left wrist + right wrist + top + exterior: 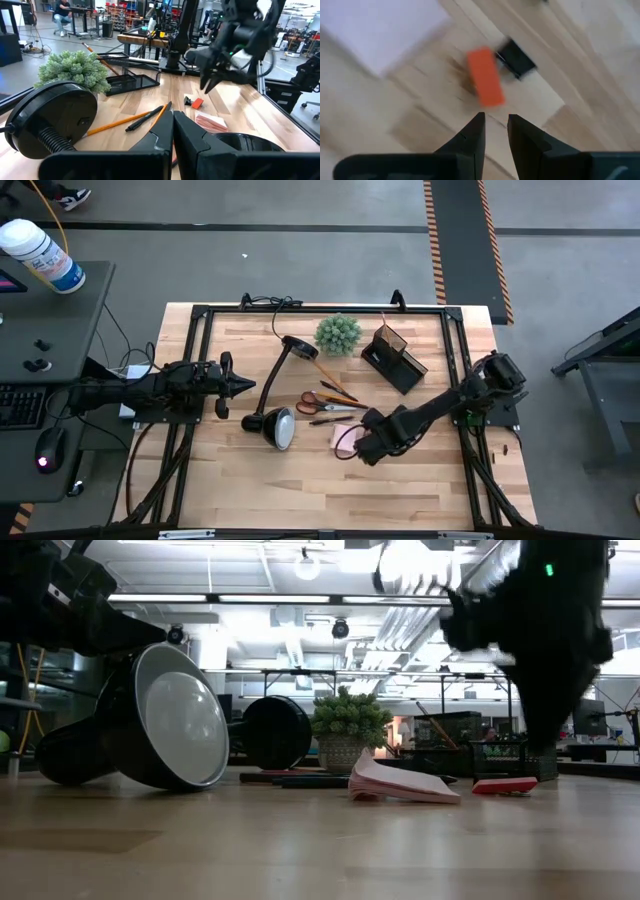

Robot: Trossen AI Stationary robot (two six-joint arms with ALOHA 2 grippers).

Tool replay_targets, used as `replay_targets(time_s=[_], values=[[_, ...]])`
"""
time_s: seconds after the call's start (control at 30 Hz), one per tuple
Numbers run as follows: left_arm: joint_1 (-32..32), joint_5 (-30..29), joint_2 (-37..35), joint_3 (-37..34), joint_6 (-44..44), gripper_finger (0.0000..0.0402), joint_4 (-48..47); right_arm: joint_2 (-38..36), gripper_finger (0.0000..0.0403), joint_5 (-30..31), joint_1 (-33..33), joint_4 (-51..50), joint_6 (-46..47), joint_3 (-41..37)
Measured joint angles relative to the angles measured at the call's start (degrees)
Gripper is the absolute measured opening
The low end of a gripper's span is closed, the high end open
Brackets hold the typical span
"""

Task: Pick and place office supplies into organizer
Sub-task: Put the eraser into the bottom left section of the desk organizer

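The right gripper (pixel 495 127), fingers narrowly parted and holding nothing, hovers over the tabletop (pixel 580 75) just short of an orange eraser (pixel 485 76) and black binder clip (pixel 516 58), beside the pink sticky-note pad (pixel 347 440). The high view hides both small items under the arm. The left gripper (pixel 243 387), closed, waits near the lamp (pixel 275 425).

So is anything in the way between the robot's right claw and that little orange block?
Nothing visible. The right gripper hangs just above the small orange rectangular block, with only bare wooden table between. A small black clip lies beside the block, and the pink sticky-note pad sits off to one side.
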Motion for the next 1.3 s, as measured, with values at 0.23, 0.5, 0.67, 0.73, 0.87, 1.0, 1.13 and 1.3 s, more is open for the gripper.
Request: replay_targets(time_s=[0.23, 0.5, 0.67, 0.73, 0.87, 1.0, 1.13, 1.3], values=[[-0.01, 0.00, 0.00, 0.00, -0.04, 0.0001, -0.01, -0.01, 0.0074, -2.96, -3.14, 0.95, -8.05, -1.95], [-0.01, 0.00, 0.00, 0.00, -0.46, 0.0001, -0.01, -0.06, 0.0076, -7.14, -8.53, 3.24, -17.42, -1.39], [0.00, -0.02, 0.00, 0.00, -1.37, 0.0001, 0.00, -0.06, 0.0109, -10.31, -11.29, 3.32, -20.47, -1.39], [-0.01, -0.02, 0.00, 0.00, -1.38, 0.0001, 0.01, -0.05, 0.0126, -10.48, -11.89, 3.58, -21.46, -1.39], [0.00, -0.02, 0.00, 0.00, -1.38, 0.0001, -0.01, -0.05, 0.0155, -11.23, -12.39, 6.67, -23.33, -1.39], [0.00, -0.29, 0.00, 0.00, -1.37, 0.0001, -0.01, -0.05, 0.0174, -11.43, -12.36, 10.40, -24.53, -1.39], [0.01, -0.41, 0.00, 0.00, -1.06, 0.0001, 0.00, -0.07, 0.0175, -11.44, -12.36, 10.33, -24.53, -1.43], [-0.01, -0.42, 0.00, 0.00, -0.91, 0.0001, 0.01, -0.05, 0.0162, -12.58, -12.34, 10.44, -24.49, -1.85]])
